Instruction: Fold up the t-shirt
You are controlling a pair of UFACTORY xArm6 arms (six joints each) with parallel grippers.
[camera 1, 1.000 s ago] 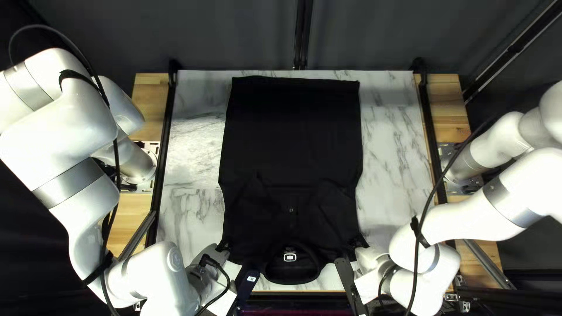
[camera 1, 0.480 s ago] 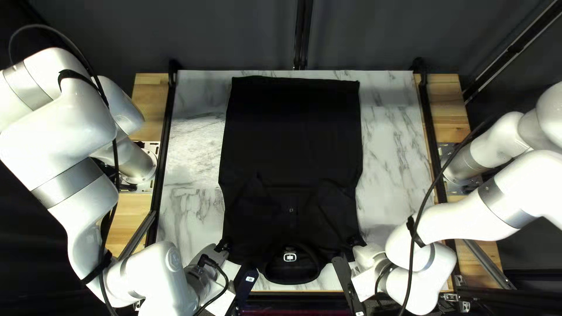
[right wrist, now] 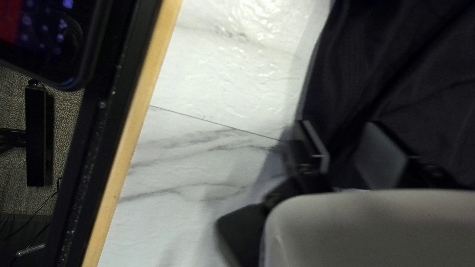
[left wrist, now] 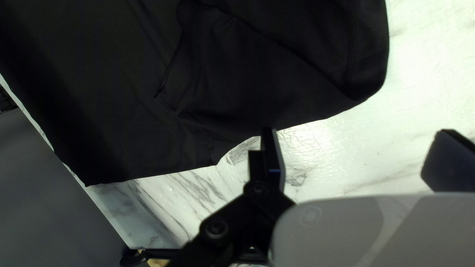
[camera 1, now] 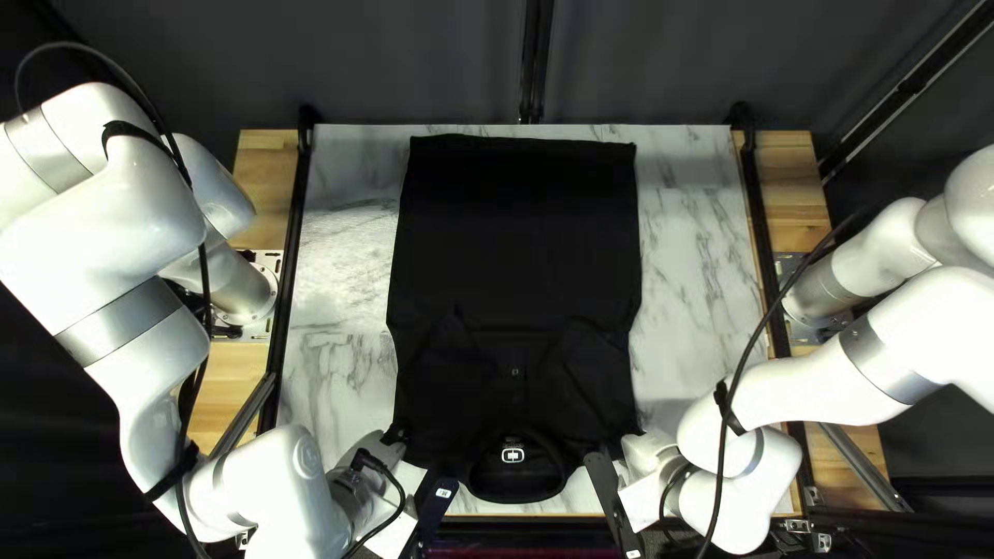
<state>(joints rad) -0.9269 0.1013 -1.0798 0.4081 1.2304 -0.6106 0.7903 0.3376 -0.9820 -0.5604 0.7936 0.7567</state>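
The black t-shirt lies flat, its collar toward the table's near edge and creased folds across its lower half. My left gripper is by the shirt's near left corner. My right gripper reaches over the opposite corner, beside the collar. Seen from the left wrist, the left gripper has widely parted fingers, one at the border of the shirt, with bare tabletop between them. From the right wrist, the right gripper shows parted fingers at the edge of the shirt, dark cloth visible in the gap.
The marble-patterned tabletop shows on both sides of the shirt. Black rails run along its left and right sides, with wooden strips outside them. Beyond the near edge, the right wrist view shows a dark device.
My right gripper has shifted slightly to the left in the top left view, further over the shirt's near corner. My left gripper and the shirt look almost unmoved.
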